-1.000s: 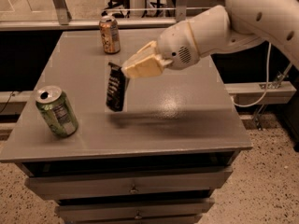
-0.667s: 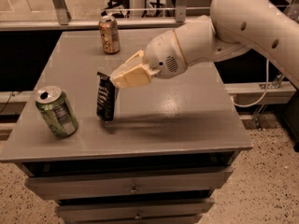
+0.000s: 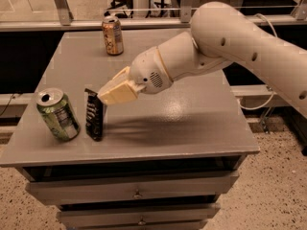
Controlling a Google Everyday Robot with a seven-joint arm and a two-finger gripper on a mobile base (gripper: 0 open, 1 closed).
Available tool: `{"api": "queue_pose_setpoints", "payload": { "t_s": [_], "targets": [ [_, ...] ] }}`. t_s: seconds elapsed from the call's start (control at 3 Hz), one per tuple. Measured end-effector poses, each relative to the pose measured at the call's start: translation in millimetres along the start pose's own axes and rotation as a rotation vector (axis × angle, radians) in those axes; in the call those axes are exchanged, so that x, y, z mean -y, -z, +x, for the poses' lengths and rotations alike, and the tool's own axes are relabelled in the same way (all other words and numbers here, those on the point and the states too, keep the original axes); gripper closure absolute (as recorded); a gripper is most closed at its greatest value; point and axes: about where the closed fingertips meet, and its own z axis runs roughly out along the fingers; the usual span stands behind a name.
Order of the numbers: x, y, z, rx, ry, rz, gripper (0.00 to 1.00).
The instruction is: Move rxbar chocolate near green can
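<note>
The rxbar chocolate (image 3: 94, 119) stands on end near the front left of the grey counter (image 3: 192, 119), a slim, flat, glossy black bar with pale lettering running down its face and a crimped top edge. It leans just a touch. Whether its lower end actually touches the surface is hard to tell. The gripper (image 3: 101, 97) is right at the bar's upper end, its cream fingers (image 3: 117, 91) clamped on that top corner, and the white arm (image 3: 230, 37) reaches in from the right. Just beside the bar on the left is the green can (image 3: 59, 115), upright, silver top showing, a narrow gap between the two. Well apart at the back edge stands an orange can (image 3: 112, 35), upright.
</note>
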Motion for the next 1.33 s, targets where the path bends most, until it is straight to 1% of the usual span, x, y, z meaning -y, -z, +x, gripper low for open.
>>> {"api": "queue_pose_setpoints", "payload": {
  "t_s": [0.33,0.67,1.33],
  "targets": [
    [3,-22,9,-0.027,-0.007,-0.02,1.0],
    [11,-36,16,-0.059,0.003,-0.03,0.87],
    [30,-44,22,-0.107,0.052,-0.01,0.41]
  ]
}}
